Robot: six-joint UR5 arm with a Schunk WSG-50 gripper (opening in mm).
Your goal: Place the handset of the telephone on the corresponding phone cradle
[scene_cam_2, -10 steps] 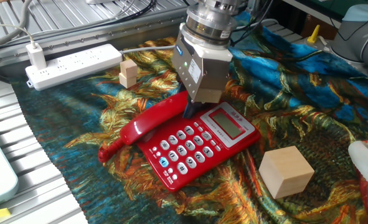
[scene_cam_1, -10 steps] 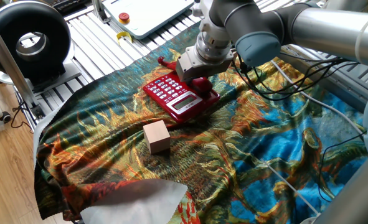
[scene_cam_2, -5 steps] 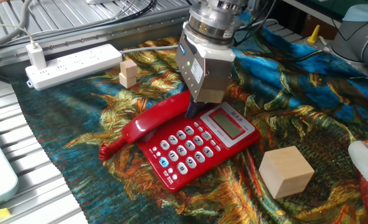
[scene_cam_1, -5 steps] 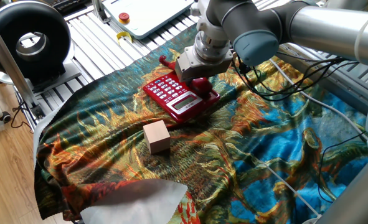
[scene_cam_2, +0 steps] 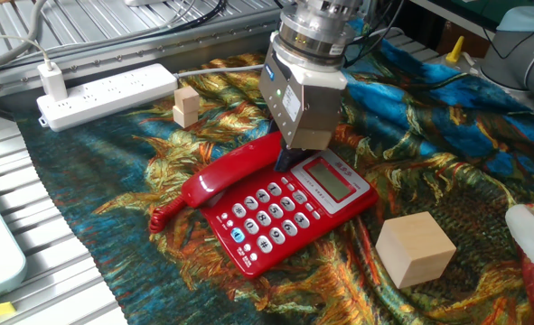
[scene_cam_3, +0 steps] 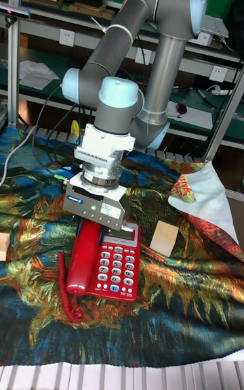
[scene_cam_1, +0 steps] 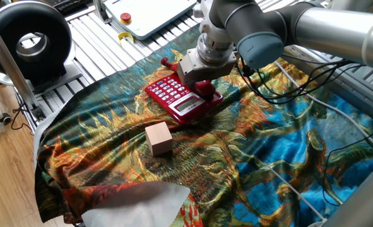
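The red telephone (scene_cam_2: 285, 212) lies on the patterned cloth, keypad and grey display facing up. The glossy red handset (scene_cam_2: 226, 176) stretches along the base's far edge, over the strip where the phone cradle runs; the phone cradle itself is hidden under it. My gripper (scene_cam_2: 289, 159) comes straight down on the handset's end beside the display and is shut on it. The tall fixed view shows the handset (scene_cam_3: 85, 261) left of the keypad (scene_cam_3: 118, 265), its cord (scene_cam_3: 71, 295) curling off the near end, under the gripper (scene_cam_3: 95, 224). From the opposite side I see the telephone (scene_cam_1: 180, 96) and the gripper (scene_cam_1: 195, 79).
A tan wooden cube (scene_cam_2: 415, 248) sits on the cloth near the phone's display end. Two small wooden blocks (scene_cam_2: 187, 106) and a white power strip (scene_cam_2: 104, 90) lie beyond the handset. A black round device (scene_cam_1: 28, 41) stands off the cloth. Cables trail behind the arm.
The gripper and the handset have shifted slightly sideways, closer along the phone base. The base and the cube have stayed put.
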